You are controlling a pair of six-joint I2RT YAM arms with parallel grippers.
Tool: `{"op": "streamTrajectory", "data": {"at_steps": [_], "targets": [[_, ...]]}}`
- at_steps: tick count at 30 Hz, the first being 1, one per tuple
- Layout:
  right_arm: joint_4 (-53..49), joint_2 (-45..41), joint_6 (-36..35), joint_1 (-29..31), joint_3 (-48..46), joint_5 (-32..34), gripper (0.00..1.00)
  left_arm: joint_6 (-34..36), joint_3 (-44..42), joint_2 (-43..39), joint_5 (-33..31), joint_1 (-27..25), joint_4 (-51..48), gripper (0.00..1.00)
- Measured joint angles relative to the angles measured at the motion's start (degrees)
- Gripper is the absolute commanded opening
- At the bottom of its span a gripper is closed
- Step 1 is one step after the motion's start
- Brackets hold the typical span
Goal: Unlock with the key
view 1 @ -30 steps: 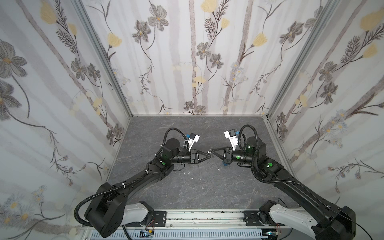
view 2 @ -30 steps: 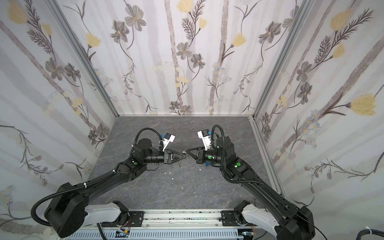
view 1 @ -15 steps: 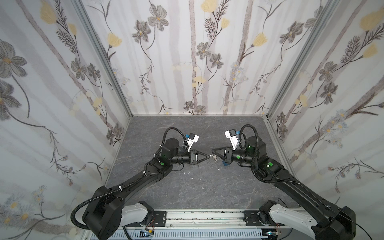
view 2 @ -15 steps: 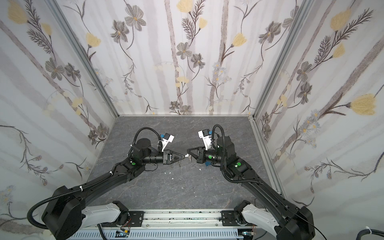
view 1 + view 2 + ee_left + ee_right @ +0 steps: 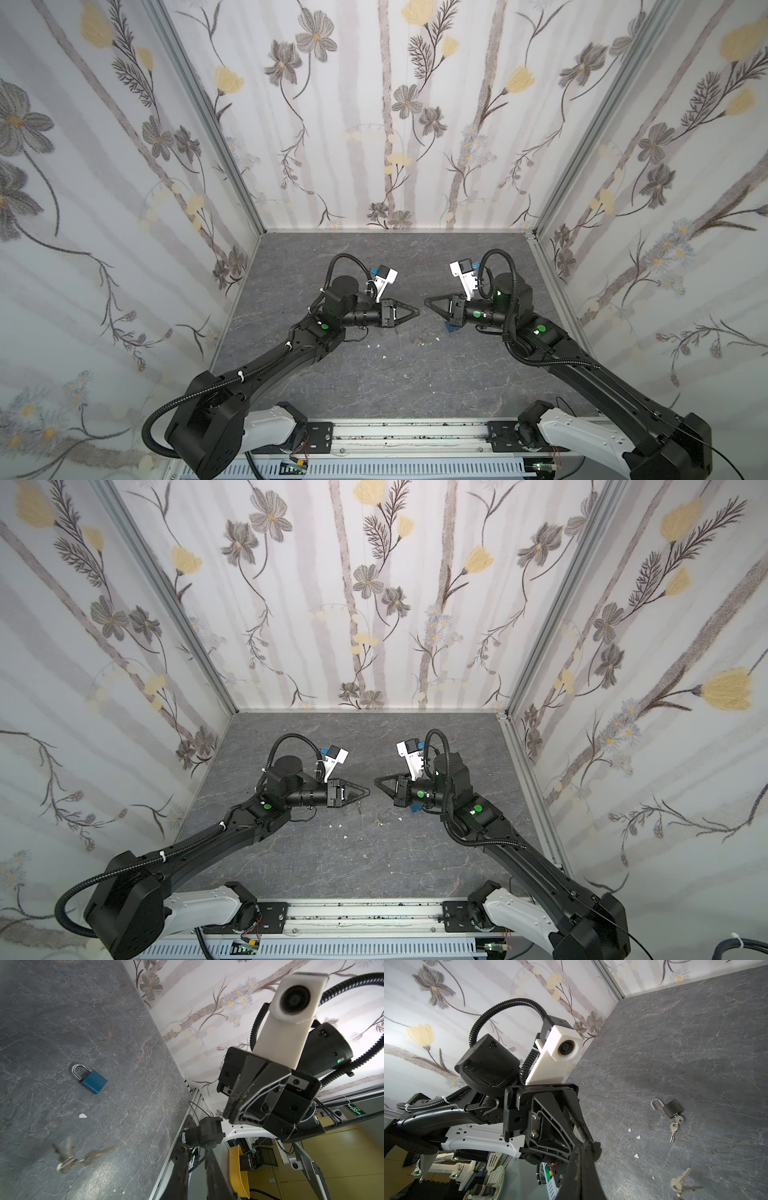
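As arms reach inward, tips facing: left claw (image 5: pixel 414 311) slightly open, right claw (image 5: pixel 429 302) pressed shut.

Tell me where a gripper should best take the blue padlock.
Probably the blue padlock by its body, pinched across the straight side edges from above: it lies flat on the table, and the closed shackle is thin and rounded.
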Motion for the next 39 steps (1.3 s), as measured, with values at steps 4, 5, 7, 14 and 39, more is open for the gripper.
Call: {"op": "streamTrajectory", "data": {"at_steps": [4, 5, 7, 14, 39], "targets": [[0.11, -0.81, -0.02, -0.22, -0.72, 0.39, 0.0, 0.66, 0.07, -0.02, -0.04, 0.02, -0.59, 0.0], [0.07, -0.96, -0.04, -0.33, -1.03, 0.55, 0.0, 0.87, 0.17, -0.02, -0.2, 0.02, -1.18, 0.06], [0.07, -1.11, -0.04, -0.63, -1.75, 1.6, 0.06, 1.6, 0.55, -0.02, -1.14, 0.02, -2.45, 0.25], [-2.93, 0.11, -1.18, -0.81, -4.37, 8.31, 0.3, 4.85, 1.51, -0.13, -5.29, 0.09, -10.36, 0.47], [-15.91, 24.9, 5.81, 11.5, -5.14, 23.78, 0.41, 8.63, -2.73, -2.73, -19.69, 1.97, -26.45, 0.54]]}}
